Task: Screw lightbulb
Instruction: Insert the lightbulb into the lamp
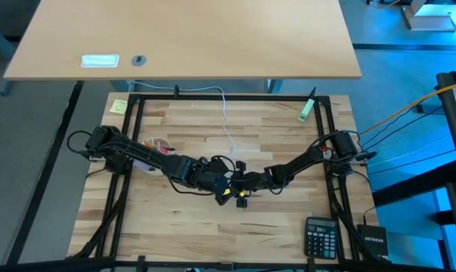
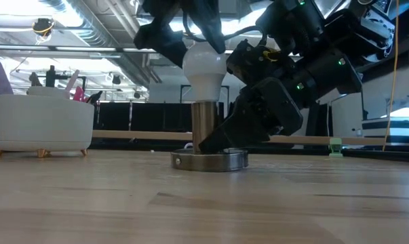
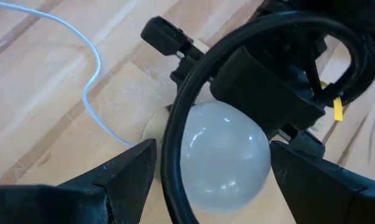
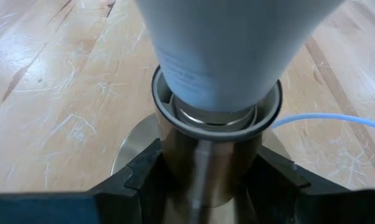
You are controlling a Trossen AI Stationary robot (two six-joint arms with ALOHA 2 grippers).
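Centrally, lightbulb [image 2: 204, 68] stands in socket [image 2: 209, 132], both hands crowding it.

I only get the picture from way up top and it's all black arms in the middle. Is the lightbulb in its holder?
Observer: Yes. In the low view the lightbulb stands upright in the metal socket.
Operator: Who's holding the holder?
Observer: The right gripper is clamped on the socket's tube, just under the bulb.
Operator: And the other one?
Observer: The left gripper has a finger on each side of the bulb's round top, with a gap showing on only one side.
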